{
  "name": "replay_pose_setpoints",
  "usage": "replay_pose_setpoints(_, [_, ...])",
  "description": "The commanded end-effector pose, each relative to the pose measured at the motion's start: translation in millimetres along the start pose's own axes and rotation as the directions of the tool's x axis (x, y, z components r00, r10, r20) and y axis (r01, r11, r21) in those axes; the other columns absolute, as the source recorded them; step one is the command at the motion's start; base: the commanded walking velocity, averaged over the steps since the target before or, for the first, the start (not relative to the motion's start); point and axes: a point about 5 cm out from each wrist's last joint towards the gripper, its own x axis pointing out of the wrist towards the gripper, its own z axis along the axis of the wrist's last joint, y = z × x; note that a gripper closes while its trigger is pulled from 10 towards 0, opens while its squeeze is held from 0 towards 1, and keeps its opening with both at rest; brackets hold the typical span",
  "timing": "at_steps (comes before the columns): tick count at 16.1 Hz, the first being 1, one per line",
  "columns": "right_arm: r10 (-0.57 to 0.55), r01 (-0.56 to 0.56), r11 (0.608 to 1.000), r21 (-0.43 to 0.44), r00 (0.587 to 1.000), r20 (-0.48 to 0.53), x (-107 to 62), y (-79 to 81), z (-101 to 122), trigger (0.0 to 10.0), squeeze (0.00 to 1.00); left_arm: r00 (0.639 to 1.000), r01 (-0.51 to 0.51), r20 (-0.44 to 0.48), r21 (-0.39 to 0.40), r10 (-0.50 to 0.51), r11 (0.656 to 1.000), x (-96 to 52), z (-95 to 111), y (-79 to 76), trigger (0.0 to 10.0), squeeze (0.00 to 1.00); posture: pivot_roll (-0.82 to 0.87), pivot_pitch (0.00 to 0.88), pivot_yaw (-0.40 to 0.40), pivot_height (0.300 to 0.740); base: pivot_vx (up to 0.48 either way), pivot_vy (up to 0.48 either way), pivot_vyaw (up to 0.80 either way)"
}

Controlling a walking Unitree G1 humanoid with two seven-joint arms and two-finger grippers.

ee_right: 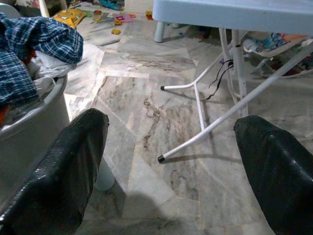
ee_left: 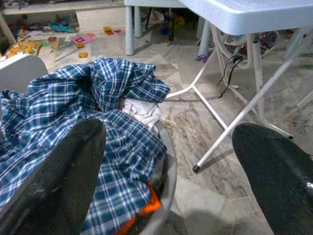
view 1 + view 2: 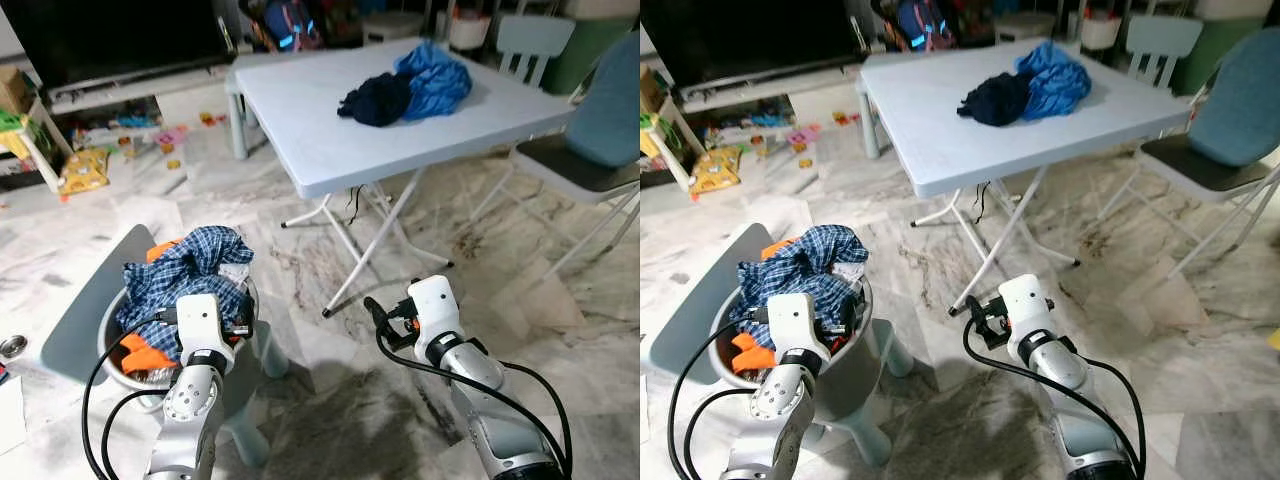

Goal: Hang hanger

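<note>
Both pincers are open and hold nothing: the left gripper (image 2: 166, 171) hovers over the laundry basket (image 3: 110, 345) with the blue checked shirt (image 3: 185, 275), and the right gripper (image 1: 171, 171) is above the floor near the folding table (image 3: 330, 110). I see no hanger, so its place and long axis cannot be told. The risk is grasping only loose cloth.

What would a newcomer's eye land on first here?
Probably the blue plaid shirt heaped in the grey basket at the robot's left, with the left gripper open just over it. Next, the dark and blue clothes bundled on the white folding table ahead.
</note>
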Motion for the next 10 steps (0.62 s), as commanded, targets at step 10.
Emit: replay_pose_setpoints(10, [0.056, -0.056, 0.998, -0.042, 0.998, 0.016, -0.7, 6.3, 4.0, 10.0, 0.0, 1.0, -0.029, -0.001, 0.011, 0.029, 1.0, 0.6, 0.6, 2.7, 10.0, 0.0, -0.17, 0.0, 0.043, 0.74, 0.155, 0.0, 0.4])
